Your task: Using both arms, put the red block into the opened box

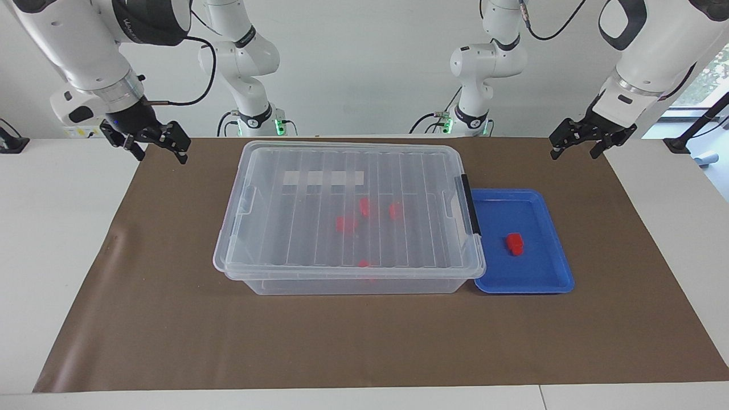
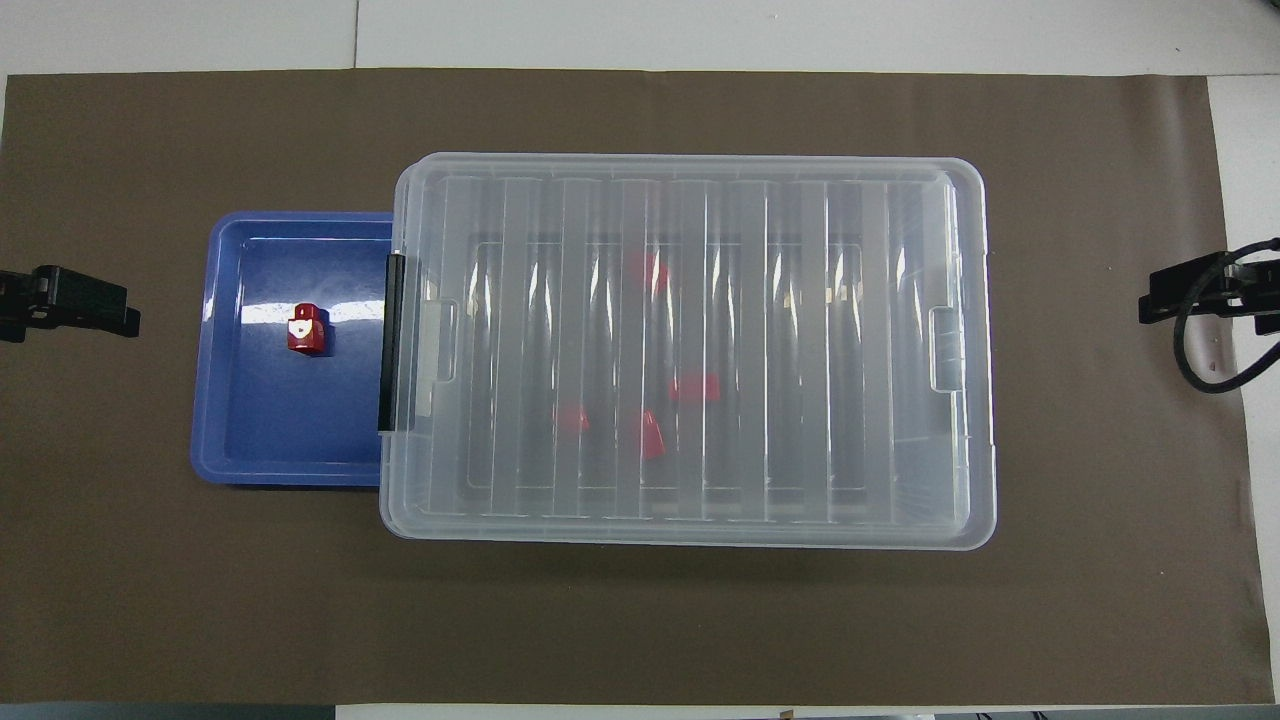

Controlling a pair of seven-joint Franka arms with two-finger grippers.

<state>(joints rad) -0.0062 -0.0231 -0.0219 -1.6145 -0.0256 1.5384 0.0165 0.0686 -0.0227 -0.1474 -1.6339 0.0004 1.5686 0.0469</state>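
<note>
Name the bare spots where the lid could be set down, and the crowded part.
Bare mat borders the box on the side farther from the robots, and at the right arm's end. Crowded: the tray with the red block hugs the box's latch end.

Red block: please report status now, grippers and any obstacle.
Left gripper and right gripper open, empty, raised at the table ends. Red block in blue tray beside box. Lid shut, blocks entry.
</note>
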